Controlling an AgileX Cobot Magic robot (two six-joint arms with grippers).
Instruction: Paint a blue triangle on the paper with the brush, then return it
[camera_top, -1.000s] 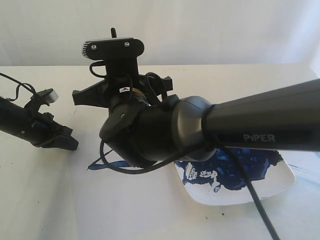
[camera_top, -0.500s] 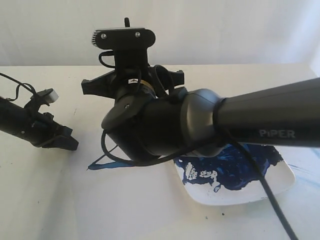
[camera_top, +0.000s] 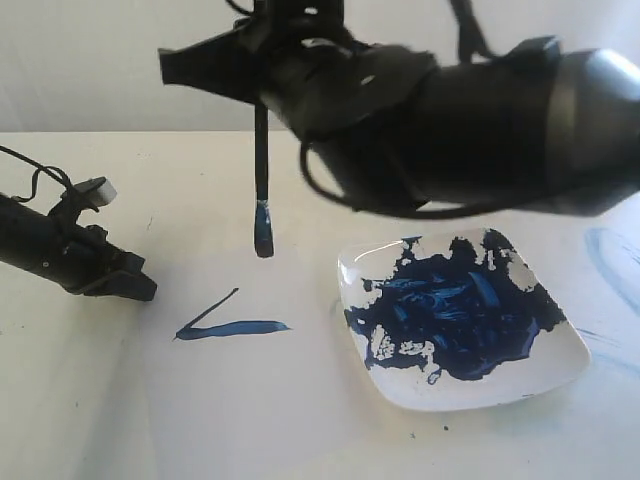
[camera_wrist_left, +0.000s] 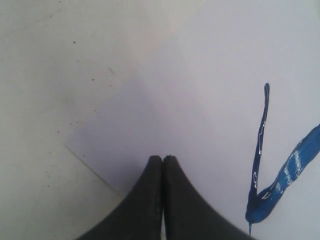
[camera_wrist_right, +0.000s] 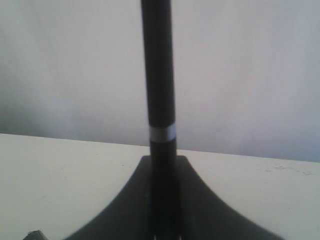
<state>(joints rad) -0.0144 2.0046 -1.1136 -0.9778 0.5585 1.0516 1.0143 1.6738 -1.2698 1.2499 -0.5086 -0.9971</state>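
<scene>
My right gripper (camera_top: 260, 92) (camera_wrist_right: 162, 162), raised high above the table, is shut on the brush (camera_top: 261, 150) (camera_wrist_right: 159, 75). The brush hangs straight down, its blue-stained tip (camera_top: 263, 232) in the air above the paper (camera_top: 250, 400) (camera_wrist_left: 225, 65). On the paper lie two dark-blue strokes (camera_top: 228, 324) (camera_wrist_left: 280, 175) that meet in a sharp corner at the left, a thin one and a thick one. My left gripper (camera_top: 145, 290) (camera_wrist_left: 163, 158) is shut on nothing, its tips low over the sheet near its edge, to the left of the strokes.
A white plate (camera_top: 450, 398) smeared with a big dark-blue paint blotch (camera_top: 450, 315) sits right of the strokes. Faint light-blue smears (camera_top: 608, 255) mark the far right. A thin black cable (camera_top: 30, 170) trails by the left arm. A pale wall stands behind.
The right arm has risen and swung up, lifting the brush tip off the paper and uncovering the strokes and the plate. The left arm has stayed still.
</scene>
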